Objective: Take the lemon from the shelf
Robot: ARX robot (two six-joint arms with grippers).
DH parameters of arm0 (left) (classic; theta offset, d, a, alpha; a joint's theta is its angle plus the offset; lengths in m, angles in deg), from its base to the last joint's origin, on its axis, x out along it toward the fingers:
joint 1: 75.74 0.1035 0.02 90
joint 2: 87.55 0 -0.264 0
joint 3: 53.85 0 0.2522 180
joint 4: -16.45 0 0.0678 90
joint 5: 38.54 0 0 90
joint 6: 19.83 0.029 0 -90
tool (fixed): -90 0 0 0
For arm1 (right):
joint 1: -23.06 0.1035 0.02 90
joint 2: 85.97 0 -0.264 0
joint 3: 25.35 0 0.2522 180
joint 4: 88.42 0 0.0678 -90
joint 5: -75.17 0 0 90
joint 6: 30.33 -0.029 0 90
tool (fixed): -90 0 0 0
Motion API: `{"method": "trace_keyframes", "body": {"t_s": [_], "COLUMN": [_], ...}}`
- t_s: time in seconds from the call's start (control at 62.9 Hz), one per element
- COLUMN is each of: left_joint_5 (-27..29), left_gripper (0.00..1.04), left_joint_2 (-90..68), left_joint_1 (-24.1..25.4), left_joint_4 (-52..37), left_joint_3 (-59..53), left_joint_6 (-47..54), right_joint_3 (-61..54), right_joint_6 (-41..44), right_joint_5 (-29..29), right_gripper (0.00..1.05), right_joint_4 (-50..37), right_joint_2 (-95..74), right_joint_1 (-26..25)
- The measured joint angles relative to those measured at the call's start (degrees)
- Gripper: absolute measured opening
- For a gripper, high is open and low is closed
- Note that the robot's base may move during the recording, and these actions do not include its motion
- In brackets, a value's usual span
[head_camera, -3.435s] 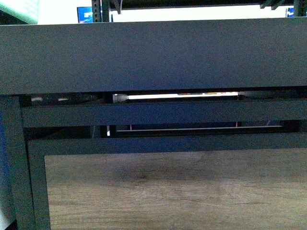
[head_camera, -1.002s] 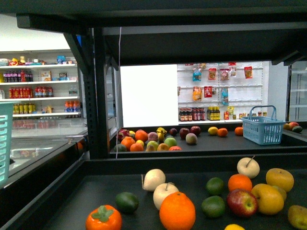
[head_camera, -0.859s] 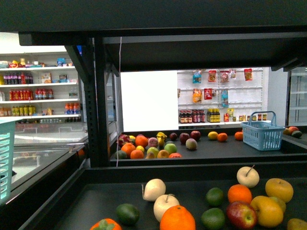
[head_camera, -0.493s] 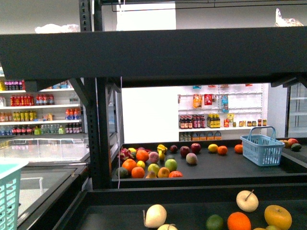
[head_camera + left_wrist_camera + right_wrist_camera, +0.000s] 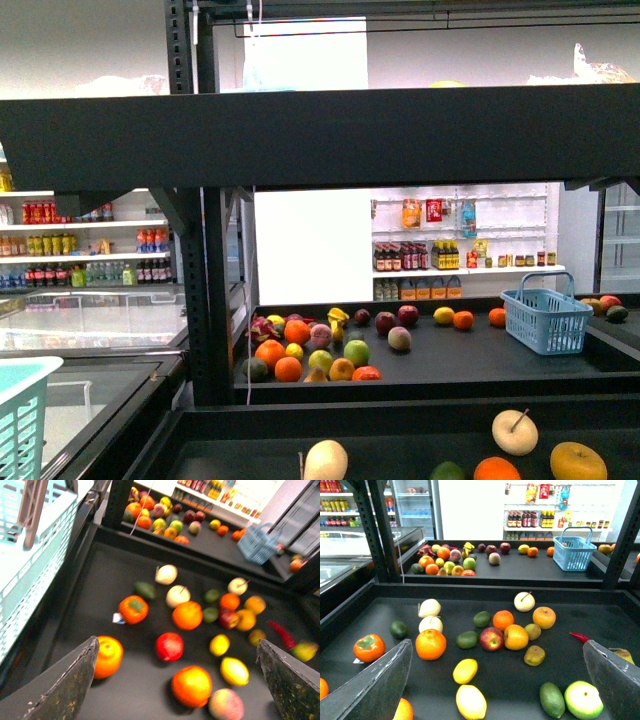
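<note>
Two bright yellow oval lemons lie side by side on the near dark deck of the shelf [image 5: 580, 672]: a smaller lemon [image 5: 465, 670] and a larger, paler one [image 5: 471, 701]. My right gripper [image 5: 497, 642] is open and empty above this deck, with both lemons between and below its fingers. The left wrist view also shows the pair, the smaller lemon [image 5: 219, 644] and the larger one [image 5: 234, 671]. My left gripper [image 5: 177, 641] is open and empty above the same deck [image 5: 95, 585]. The front view shows the shelf's black canopy [image 5: 320, 135], no lemon that I can be sure of, and no gripper.
Oranges [image 5: 431, 644], a red apple [image 5: 491, 638], pears [image 5: 524, 601], limes [image 5: 552, 699], a persimmon [image 5: 369, 647] and a red chilli [image 5: 579, 637] crowd the deck. A blue basket [image 5: 545, 320] and more fruit sit on the far deck. A teal basket [image 5: 30, 555] stands to the left.
The front view has risen from the wood panel past the near deck. The canopy now crosses the frame and the near fruits have sunk to the bottom edge.
</note>
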Motion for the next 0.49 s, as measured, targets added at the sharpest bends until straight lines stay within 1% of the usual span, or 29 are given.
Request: {"method": "trace_keyframes", "body": {"t_s": [0.08,0.095,0.159,0.239,0.302,0.445,0.493], "left_joint_5": [-8.8,-9.7,-15.9,-19.8,-21.7,-23.8,-24.8], "left_gripper": [0.97,0.97,0.97,0.97,0.97,0.97,0.97], "left_joint_2": [-10.9,-12.1,-22.2,-33.8,-41.9,-55.3,-61.0], "left_joint_1": [9.0,10.1,18.4,25.5,28.6,30.7,31.2], "left_joint_4": [-6.9,-7.6,-12.1,-15.6,-18.4,-21.6,-23.3], "left_joint_3": [8.2,9.0,14.9,20.8,24.3,31.3,35.3], "left_joint_6": [-8.8,-9.7,-17.2,-24.5,-30.1,-39.2,-42.9], "right_joint_3": [0.0,0.0,0.0,0.0,0.0,0.0,0.0], "right_joint_6": [0.0,0.0,0.0,0.0,0.0,0.0,0.0], "right_joint_5": [0.0,0.0,0.0,0.0,0.0,0.0,0.0], "right_gripper": [1.02,1.02,1.02,1.02,1.02,1.02,1.02], "right_joint_4": [0.0,0.0,0.0,0.0,0.0,0.0,0.0], "right_joint_2": [0.0,0.0,0.0,0.0,0.0,0.0,0.0], "right_joint_1": [0.0,0.0,0.0,0.0,0.0,0.0,0.0]}}
